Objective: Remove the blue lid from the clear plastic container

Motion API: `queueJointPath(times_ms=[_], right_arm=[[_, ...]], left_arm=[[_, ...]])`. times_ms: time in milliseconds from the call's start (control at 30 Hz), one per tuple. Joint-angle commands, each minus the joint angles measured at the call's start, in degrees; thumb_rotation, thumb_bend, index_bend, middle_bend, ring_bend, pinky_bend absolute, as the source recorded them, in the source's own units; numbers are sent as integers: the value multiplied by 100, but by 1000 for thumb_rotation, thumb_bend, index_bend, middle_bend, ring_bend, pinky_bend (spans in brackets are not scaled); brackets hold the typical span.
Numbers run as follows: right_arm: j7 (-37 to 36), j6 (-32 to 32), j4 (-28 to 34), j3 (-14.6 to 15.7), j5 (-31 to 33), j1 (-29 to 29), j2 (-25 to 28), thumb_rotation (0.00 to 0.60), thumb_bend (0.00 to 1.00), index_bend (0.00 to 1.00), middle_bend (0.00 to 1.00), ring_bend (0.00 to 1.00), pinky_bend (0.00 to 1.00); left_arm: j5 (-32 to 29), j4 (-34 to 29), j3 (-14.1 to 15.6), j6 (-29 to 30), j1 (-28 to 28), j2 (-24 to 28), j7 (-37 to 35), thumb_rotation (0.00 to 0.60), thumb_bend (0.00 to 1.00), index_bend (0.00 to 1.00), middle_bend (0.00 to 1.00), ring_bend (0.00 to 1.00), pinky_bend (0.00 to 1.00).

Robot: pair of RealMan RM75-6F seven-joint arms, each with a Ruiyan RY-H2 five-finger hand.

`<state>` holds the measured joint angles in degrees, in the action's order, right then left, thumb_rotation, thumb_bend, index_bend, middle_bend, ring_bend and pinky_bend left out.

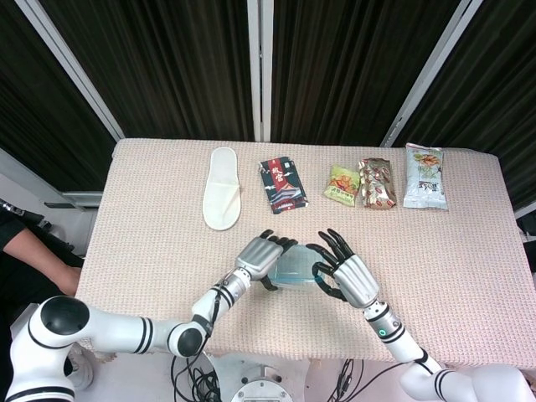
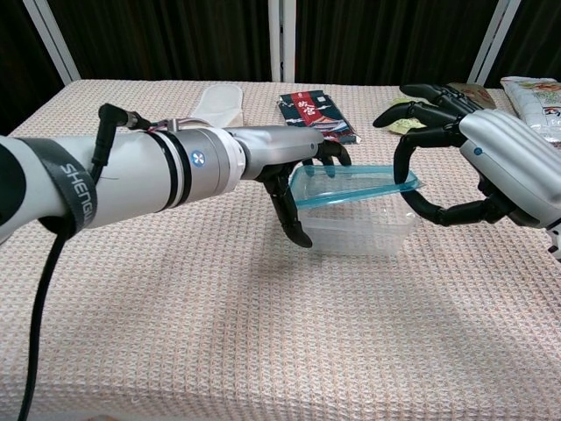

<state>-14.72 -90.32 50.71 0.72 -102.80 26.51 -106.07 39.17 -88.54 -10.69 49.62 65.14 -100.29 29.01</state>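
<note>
The blue lid [image 2: 352, 185] sits on the clear plastic container [image 2: 355, 230], but it is tilted: in the chest view its right end is raised above the rim, while its left end seems to lie low against the container. The container stands on the worktop [image 2: 263, 333] well back from the front edge, just in the middle between the two hands, and its long axis runs from left to right, so each short end faces one hand. The right hand [image 2: 491, 167] is at the raised end; its fingers [image 2: 412, 114] curl over the top of the lid and its thumb comes from below, so I judge that it pinches the lid edge there, although the exact contact is hard to see. The left hand [image 2: 294, 171] is at the other short end, with fingers bent down along the container wall, and it seems to hold the container steady. In the head view both hands cover only the ends of the container, and most of the lid [image 1: 295, 270] shows between the left hand [image 1: 261, 255] and the right hand [image 1: 345, 270]. The next move depends on this: the lid must go up and to the right, away from the left hand. Farther back on the worktop lie a white slipper [image 1: 222, 199] and several snack packets [image 1: 381, 182], well apart from the hands.
</note>
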Motion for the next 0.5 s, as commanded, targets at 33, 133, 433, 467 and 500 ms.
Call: queueJointPath(times_ms=[33,133,433,467,500], right_arm=[[-30,-19,-48,15,-7,10,-46,600,395,658,224,0,0],[-48,-99,-142,4,-3,-2,-100,600,397,723,232,0,0],[-126,-272,-474,-46,-9,50,-265,600,397,805,245,1,0],[-135,-279,-505,-48,-7,57,-280,600,397,808,245,2,0],[-164,-306,-552,-44,-3,49,-310,600,398,812,246,2,0]], left_arm=[[47,-66,15,20,-23,44,-9,600,0,123,168,83,83],[163,-123,27,89,-83,70,-72,600,0,86,89,15,54],[582,-186,128,289,-284,143,-180,600,0,18,0,0,0],[587,-204,138,277,-294,167,-177,600,0,17,0,0,0],[601,-228,141,276,-313,192,-188,600,0,15,0,0,0]])
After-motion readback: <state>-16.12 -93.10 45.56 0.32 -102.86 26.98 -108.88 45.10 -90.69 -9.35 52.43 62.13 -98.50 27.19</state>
